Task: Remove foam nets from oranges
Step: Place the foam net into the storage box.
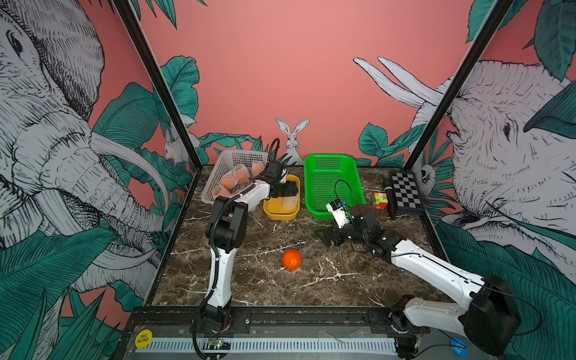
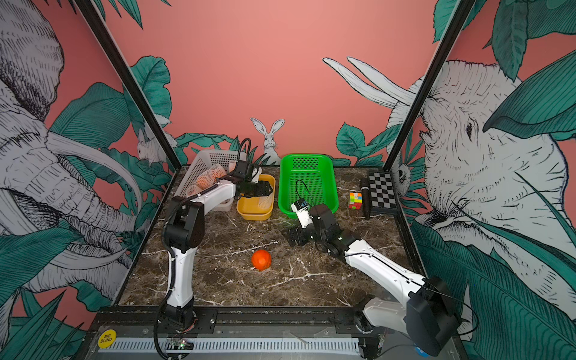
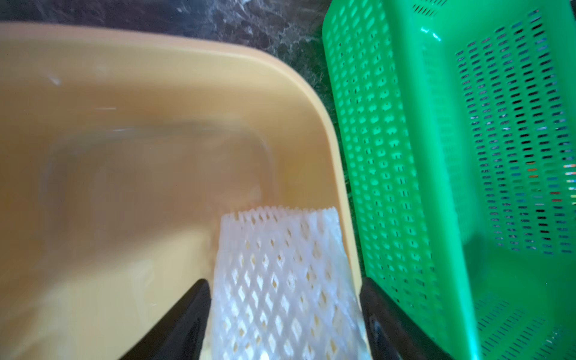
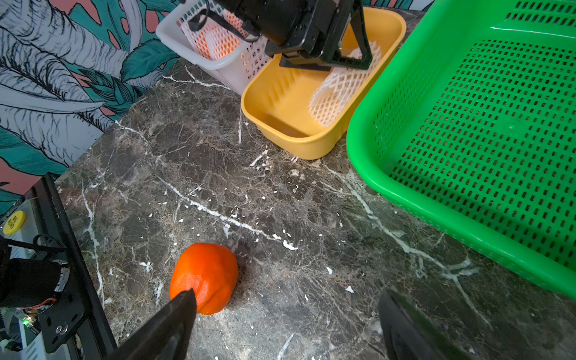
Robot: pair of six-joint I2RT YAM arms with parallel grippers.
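Left jaws spread either side of the empty foam net (image 3: 280,280) slumped in the yellow tub (image 3: 124,93) — likely light, limp, best pinched at its open rim; right jaws spread over the tabletop (image 4: 280,202) by a bare orange (image 4: 204,276) — firm, apt to roll; netted oranges (image 1: 240,176) fill the white basket (image 1: 224,159).

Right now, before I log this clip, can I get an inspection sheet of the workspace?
Surface: dark marble table.
Job's things: one bare orange on the table; empty net in the yellow tub; netted oranges in the white basket; green basket empty.
Clutter: cube, checkerboard, black stick by the right wall.
Tools: left tool open over the net; right tool open near the table, apart from the orange.
Cables: black loop at the left wrist, another at the right.
Surroundings: jungle mural walls, black frame posts.
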